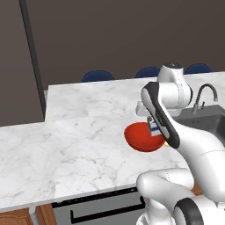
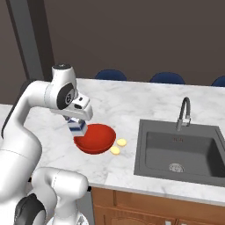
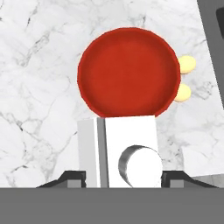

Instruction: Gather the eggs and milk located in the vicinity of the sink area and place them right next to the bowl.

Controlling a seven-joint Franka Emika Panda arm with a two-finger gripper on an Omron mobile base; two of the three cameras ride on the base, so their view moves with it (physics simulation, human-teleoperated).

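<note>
Setting: a white marble counter (image 2: pixel 145 103) is shown, with a dark grey sink (image 2: pixel 180 151) and curved faucet (image 2: pixel 184 112) set into it on the robot's right.
Bowl: a glossy red bowl (image 2: pixel 95 138) is seen on the counter, between the arm and the sink.
Eggs: two small pale-yellow eggs (image 2: pixel 118 146) are seen lying on the counter just beside the bowl, on its sink side; they appear already placed. One looks to be touching the rim in the hand view (image 3: pixel 181 92), the other lies just past it.
Milk: a small white carton with a blue label (image 2: pixel 78 127) is held under the hand, at the bowl's edge nearest the robot. Whether its base is on the counter or just above it cannot be told.
Gripper: the gripper (image 3: pixel 119 177) is pinched on the milk; in the hand view the white carton top with its round cap is seen between the two dark tips.
Done: the eggs are judged delivered, and the milk is brought to the bowl.
Left: the milk is to be set down beside the bowl and let go, as far as can be judged.
Risk: the carton could be nudged over when released.
</note>
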